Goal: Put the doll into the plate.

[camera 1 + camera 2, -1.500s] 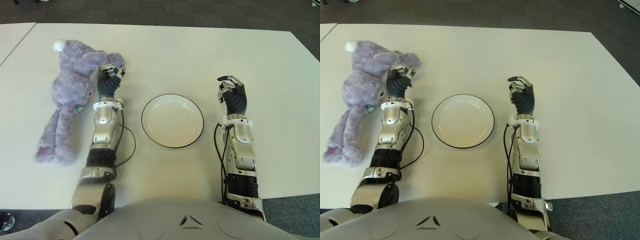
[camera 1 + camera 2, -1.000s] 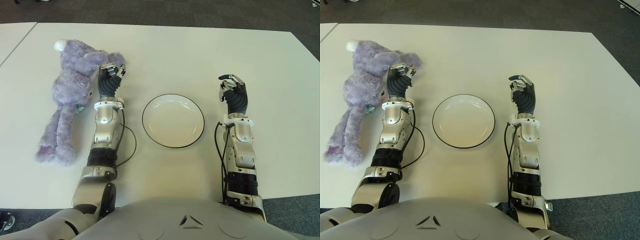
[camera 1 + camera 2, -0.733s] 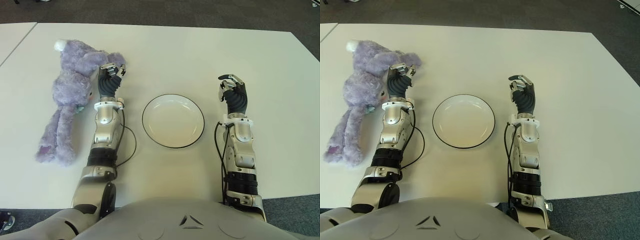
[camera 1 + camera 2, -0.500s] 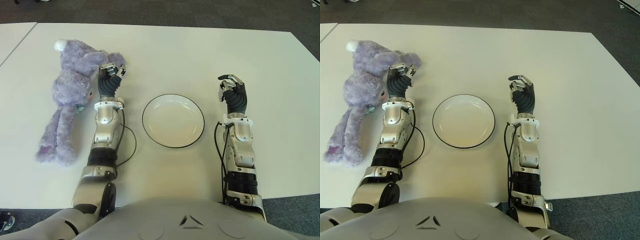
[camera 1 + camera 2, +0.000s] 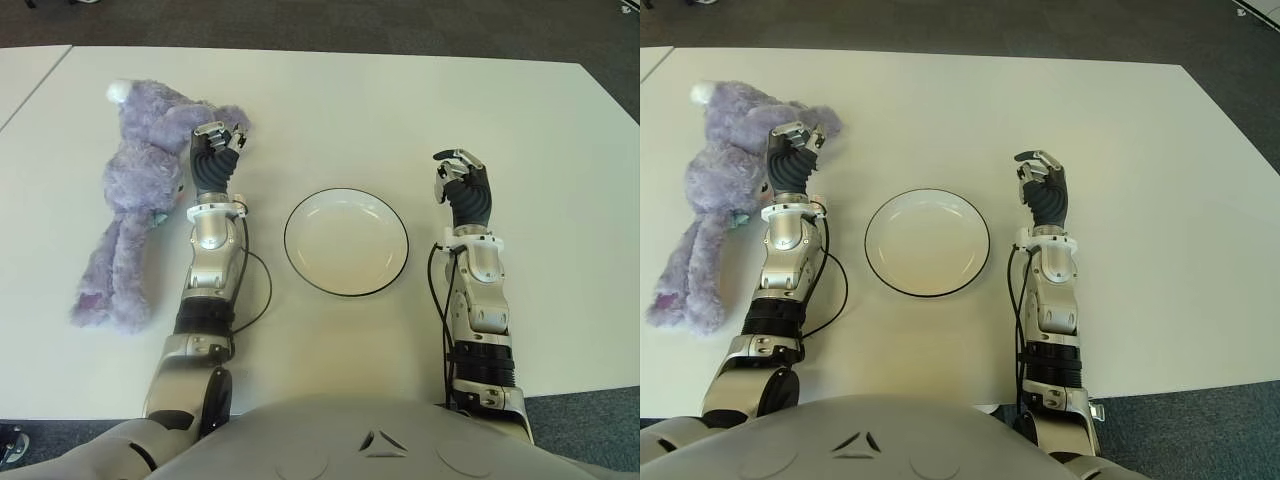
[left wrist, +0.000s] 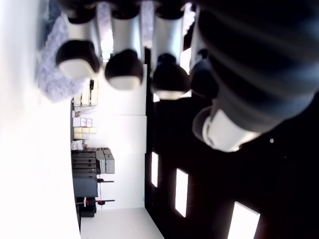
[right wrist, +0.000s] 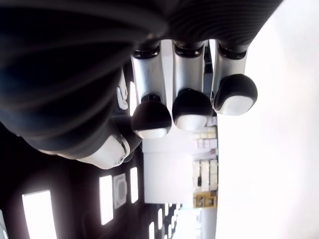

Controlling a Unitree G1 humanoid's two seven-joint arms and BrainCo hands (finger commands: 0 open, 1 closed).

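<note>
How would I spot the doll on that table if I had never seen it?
Start at the white table and look to the robot's left of the round plate. The doll lies flat there beside the left hand. It is the only soft, furry thing: a long-legged purple plush animal.

My two head cameras look forward and down on the bench (image 5: pixel 330 100) from just above my chest, set slightly apart, so both share the same bench top, both forearms and the dark floor past its far edge. Each wrist camera sits very close behind its own hand's fingers (image 6: pixel 119 74), facing along them toward the room beyond.
</note>
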